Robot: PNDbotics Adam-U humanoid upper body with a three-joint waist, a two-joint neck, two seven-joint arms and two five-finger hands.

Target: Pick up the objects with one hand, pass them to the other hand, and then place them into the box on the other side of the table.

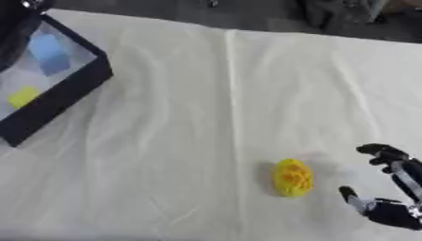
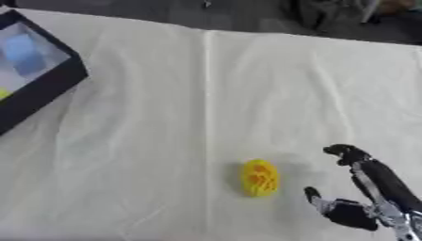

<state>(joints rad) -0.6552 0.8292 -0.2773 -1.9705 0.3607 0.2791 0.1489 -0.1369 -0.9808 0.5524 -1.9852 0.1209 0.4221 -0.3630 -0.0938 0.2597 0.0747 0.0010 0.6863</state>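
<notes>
**Yellow Ovoid Object: Handling and Grasp Notes**

Yellow in colour and egg-shaped, the object [image 1: 293, 177] lies on its side on the white cloth covering the worktop [image 1: 206, 94], toward the near right of the surface. Its surface shows an orange lattice or net-like pattern; the material cannot be identified for certain.

Right hand [image 2: 362, 197]: released, holding nothing. Fingers and thumb are spread apart, with the object just beside them on their left and not touching. The left hand shows at the top left corner of the left eye view, over the box.

Box [image 1: 58, 101]: black-walled, at the far left corner of the worktop, well apart from the object. It already contains a blue item [image 1: 49, 54] and a small yellow item [image 1: 23, 96].

Handling judgement:
- Probably light, given its small bulk against the hand.
- The rounded form is liable to roll on the cloth if nudged from one side.
- The textured surface should resist slipping.
- Stiffness is unknown; treat it as crushable.

Recommended hold: close thumb and fingers across the narrow middle, leaving one end exposed for the receiving hand.
</notes>
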